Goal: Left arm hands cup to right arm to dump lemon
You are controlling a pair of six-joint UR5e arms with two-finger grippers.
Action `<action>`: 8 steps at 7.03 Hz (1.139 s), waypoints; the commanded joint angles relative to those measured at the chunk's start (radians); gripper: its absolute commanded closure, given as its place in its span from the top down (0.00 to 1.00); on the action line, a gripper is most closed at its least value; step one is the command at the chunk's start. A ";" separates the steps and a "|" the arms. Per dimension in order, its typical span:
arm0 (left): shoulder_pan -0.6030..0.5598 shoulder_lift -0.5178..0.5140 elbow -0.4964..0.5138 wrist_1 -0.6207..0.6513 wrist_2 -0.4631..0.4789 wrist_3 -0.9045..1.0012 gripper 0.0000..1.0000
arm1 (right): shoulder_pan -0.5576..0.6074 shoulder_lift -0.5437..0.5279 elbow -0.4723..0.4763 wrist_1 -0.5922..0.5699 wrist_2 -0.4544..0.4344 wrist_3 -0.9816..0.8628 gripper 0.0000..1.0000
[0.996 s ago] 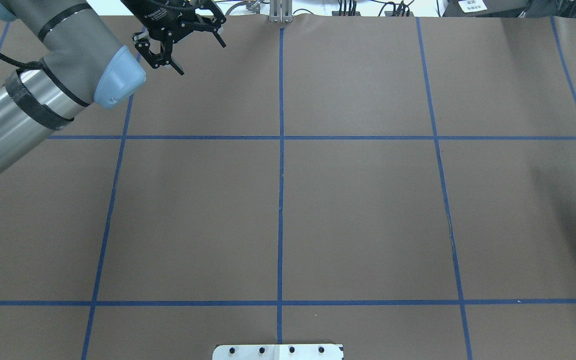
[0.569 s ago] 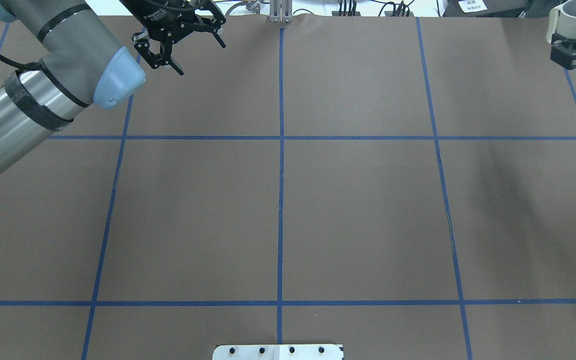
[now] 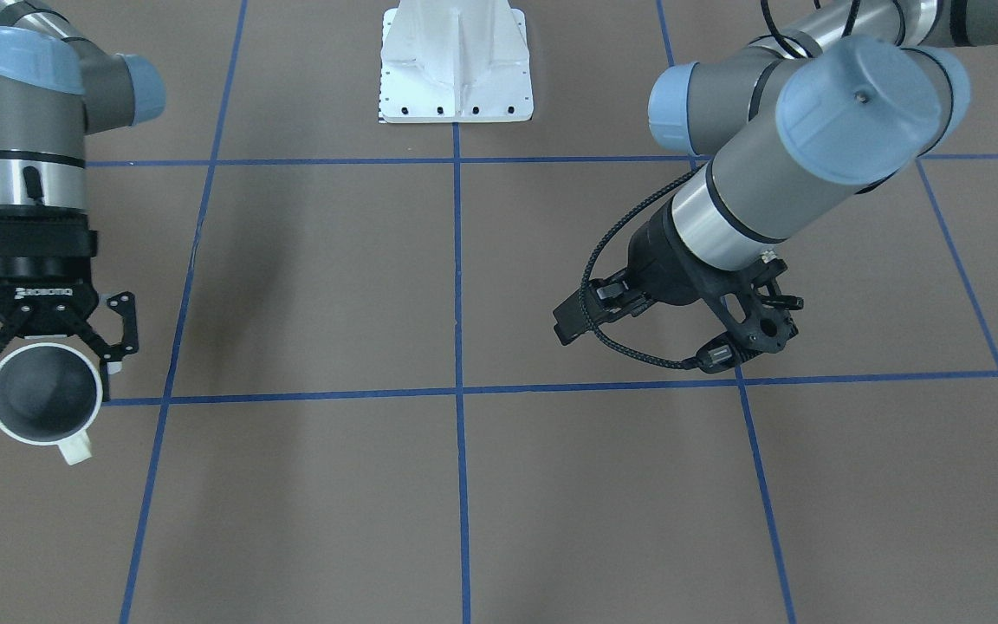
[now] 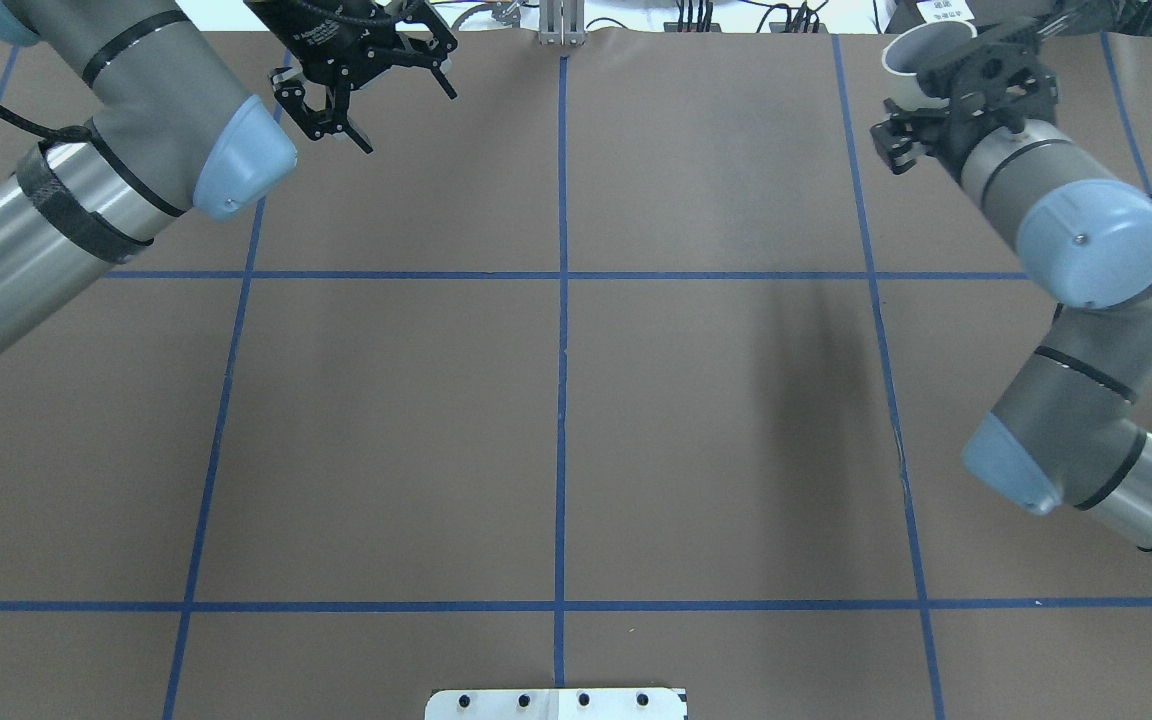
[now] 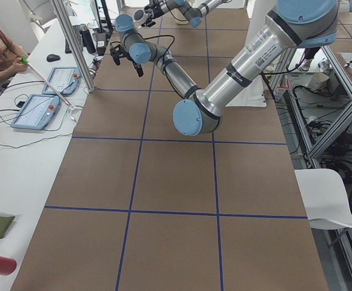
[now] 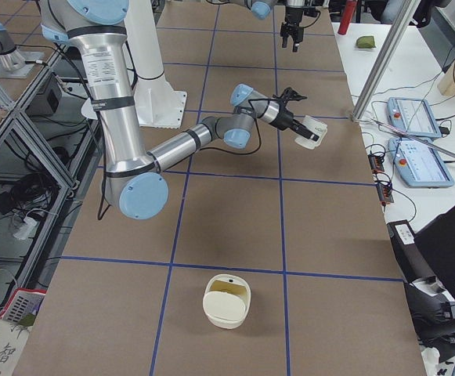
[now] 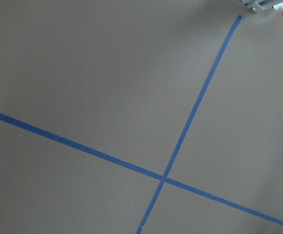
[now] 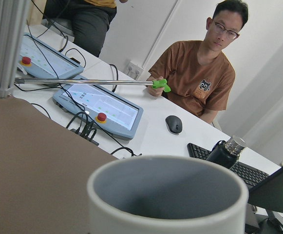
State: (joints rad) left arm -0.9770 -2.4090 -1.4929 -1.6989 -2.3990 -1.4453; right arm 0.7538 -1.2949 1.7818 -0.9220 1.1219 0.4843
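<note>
Right now your right gripper (image 3: 42,368) pinches the cup (image 3: 46,399) between its 2 fingers, with the grey mouth tipped away from your side and the handle away from the fingers, above the table (image 3: 464,485) near its right end. Your left gripper (image 4: 401,115) hangs spread, well apart.

A matte brown table cover (image 4: 716,420) carries a grid of thin blue tape lines (image 4: 561,400). The flat white metal base plate (image 3: 456,61) sits at its robot-side edge. Out past the plate on one side, the cream-white ceramic mug (image 3: 46,433) shows a plain grey inside, flanked by the black right gripper (image 3: 42,371). On the plate's other side the left gripper (image 4: 408,121) is black too. The left arm (image 4: 86,200) and right arm (image 4: 1086,230) are silver-grey with pale blue caps.
</note>
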 commanded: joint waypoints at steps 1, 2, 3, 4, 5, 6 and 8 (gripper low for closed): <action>0.015 -0.021 0.009 0.007 -0.002 -0.004 1.00 | -0.118 0.130 0.001 -0.163 -0.138 0.008 0.24; 0.017 -0.038 0.019 0.004 -0.003 -0.007 1.00 | -0.163 0.158 -0.001 -0.175 -0.196 0.008 0.24; 0.030 -0.067 0.042 0.002 -0.003 -0.010 1.00 | -0.201 0.183 -0.004 -0.176 -0.253 0.010 0.24; 0.038 -0.071 0.042 -0.007 -0.003 -0.009 1.00 | -0.227 0.195 -0.004 -0.175 -0.298 0.010 0.24; 0.046 -0.076 0.042 -0.008 -0.003 -0.012 1.00 | -0.243 0.215 -0.002 -0.172 -0.318 0.013 0.25; 0.046 -0.078 0.042 -0.010 -0.006 -0.009 1.00 | -0.281 0.229 -0.010 -0.175 -0.379 0.013 0.25; 0.044 -0.084 0.048 -0.065 -0.012 -0.012 1.00 | -0.321 0.243 -0.013 -0.176 -0.412 0.013 0.25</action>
State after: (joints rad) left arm -0.9328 -2.4897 -1.4476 -1.7365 -2.4086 -1.4546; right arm 0.4557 -1.0618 1.7711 -1.0976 0.7290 0.4969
